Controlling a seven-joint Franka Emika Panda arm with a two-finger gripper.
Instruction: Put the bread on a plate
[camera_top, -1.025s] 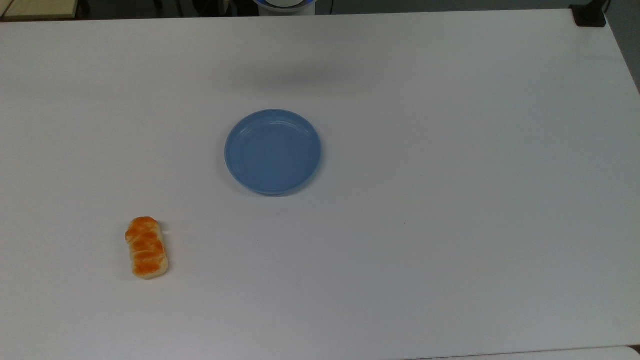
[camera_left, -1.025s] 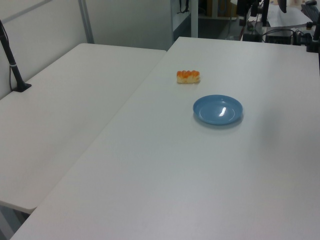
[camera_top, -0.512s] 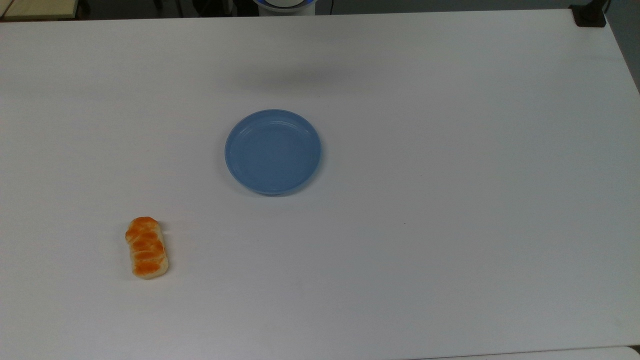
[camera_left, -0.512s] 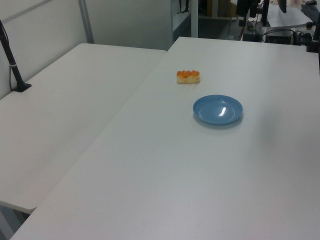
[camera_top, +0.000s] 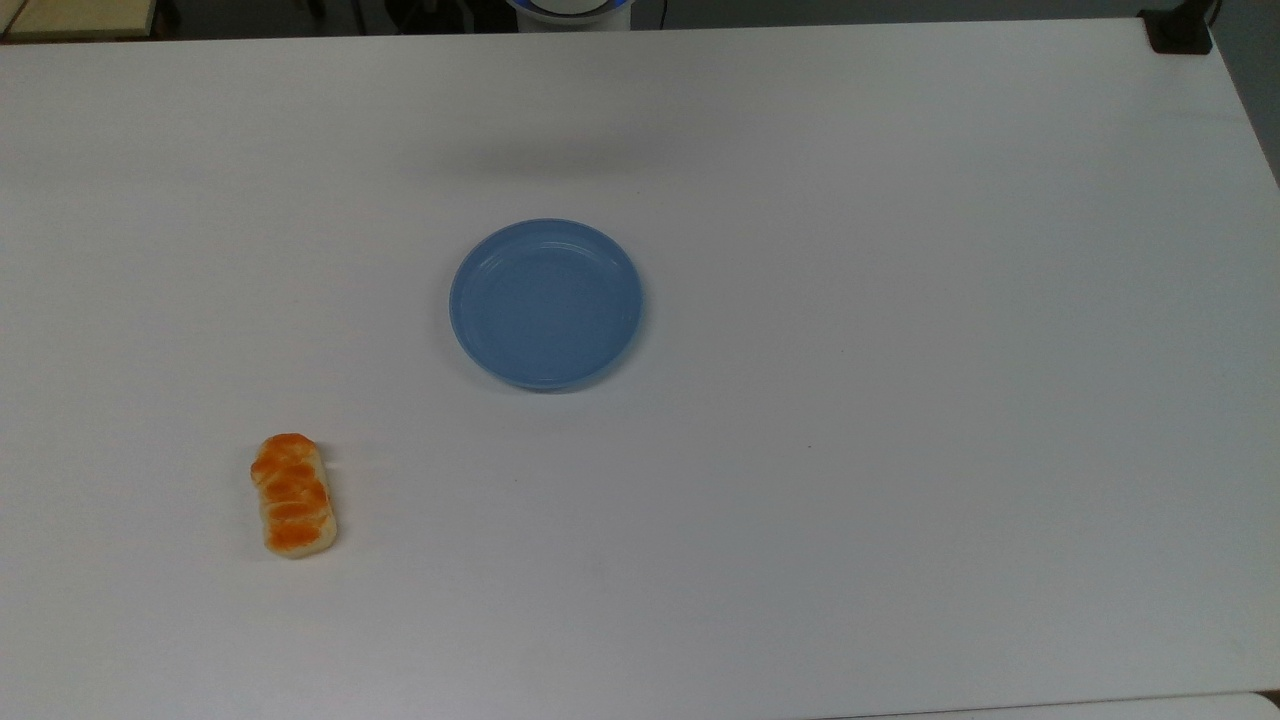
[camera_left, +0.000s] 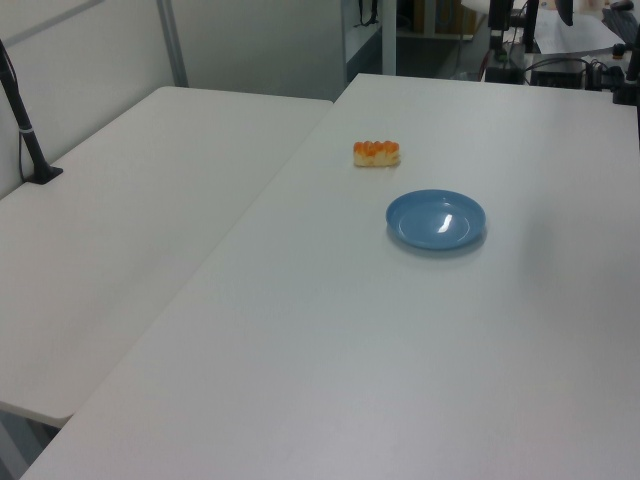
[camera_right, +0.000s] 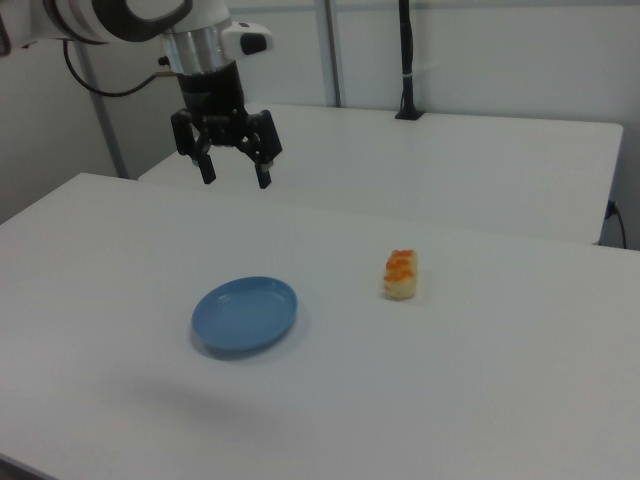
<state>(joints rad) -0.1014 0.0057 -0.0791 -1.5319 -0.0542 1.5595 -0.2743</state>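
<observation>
Currently, the small oblong bread roll (camera_top: 293, 495) with pale cream sides and a glossy orange-brown segmented top lies flat on the white counter (camera_top: 900, 300). In the top view it sits toward the lower left, with its long axis running roughly top to bottom of the picture. The round shallow light-blue plate (camera_top: 546, 303) with a raised rim rests on the counter near the middle of the top view, up and to the right of the bread. The two items are well apart and do not touch. The plate carries nothing.

In the left view, the bread (camera_left: 376, 153) lies beyond the plate (camera_left: 436, 220) and slightly toward the left view's left. In the right view, the bread (camera_right: 401, 274) lies to the right view's right of the plate (camera_right: 245, 314), with bare counter between them.

In the right view, the black two-finger hand (camera_right: 235, 172) hangs from the white arm (camera_right: 130, 18) high above the counter, toward the right view's upper left. The fingers (camera_right: 264, 165) point downward and are spread wide apart. The hand holds nothing and touches neither the bread nor the plate. It is positioned above and behind the plate as the right view shows it.

A second white tabletop (camera_right: 480, 160) adjoins the counter, and a black pole (camera_right: 405, 60) stands on it.
</observation>
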